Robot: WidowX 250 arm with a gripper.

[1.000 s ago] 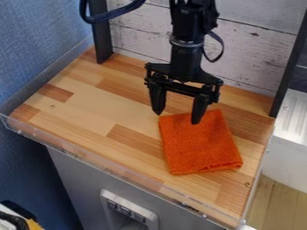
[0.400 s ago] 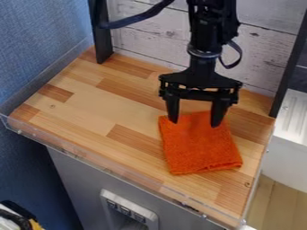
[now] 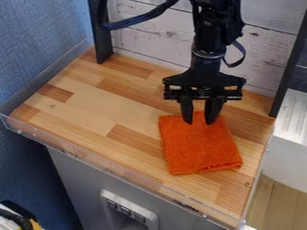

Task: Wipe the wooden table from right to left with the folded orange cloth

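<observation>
The far edge of an orange cloth (image 3: 201,146) is partly hidden by the black fingers (image 3: 199,122), which are held a narrow gap apart; whether the fabric is touched cannot be told. The cloth, a roughly four-sided piece with a fuzzy, towel-like weave, is laid flat on the right half of the bench (image 3: 90,105), made of wood strips in mixed tones. The arm (image 3: 207,45) is cut off by the top edge. Behind it, whitewashed boards (image 3: 144,33) are partly covered. A clear plastic lip (image 3: 108,166) is seen along the front.
</observation>
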